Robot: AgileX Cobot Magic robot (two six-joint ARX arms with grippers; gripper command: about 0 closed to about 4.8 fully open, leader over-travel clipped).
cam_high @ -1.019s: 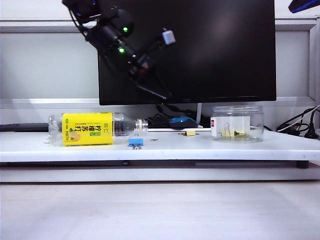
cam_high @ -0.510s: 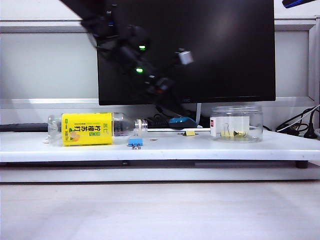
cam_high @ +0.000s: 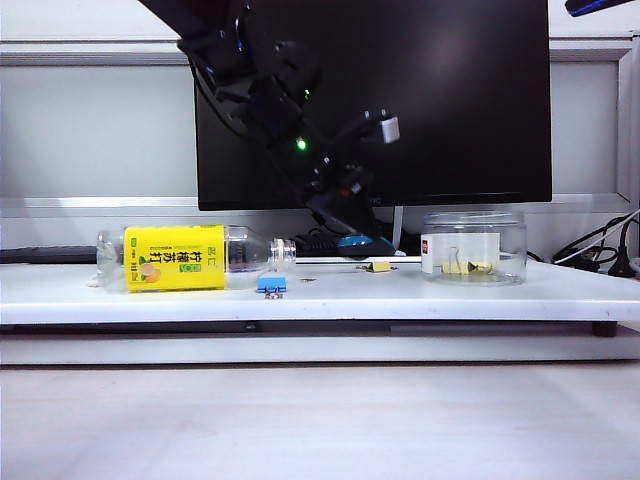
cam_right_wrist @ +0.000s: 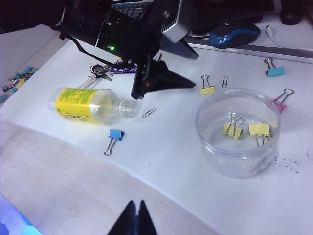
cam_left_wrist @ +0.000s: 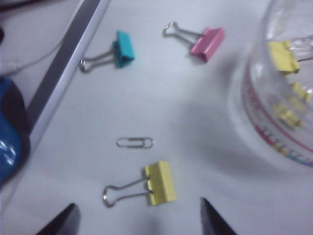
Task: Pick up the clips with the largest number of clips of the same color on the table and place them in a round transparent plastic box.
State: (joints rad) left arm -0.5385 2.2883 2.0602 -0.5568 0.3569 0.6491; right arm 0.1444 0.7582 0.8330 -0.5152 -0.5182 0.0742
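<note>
Left gripper [cam_left_wrist: 137,220] now lowered over the last loose yellow clip [cam_left_wrist: 159,182], jaws spread wide, nothing held.

Since a second ago the arm has been swung down from in front of the monitor toward the surface [cam_high: 330,295]; a pick looks set up. Clip sits well below the fingertips; paper clip [cam_left_wrist: 134,142] just beyond, round transparent plastic box [cam_right_wrist: 238,129] close beside, two yellow clips inside. Little side room. Right gripper [cam_right_wrist: 135,218] clenched, parked well clear.
</note>
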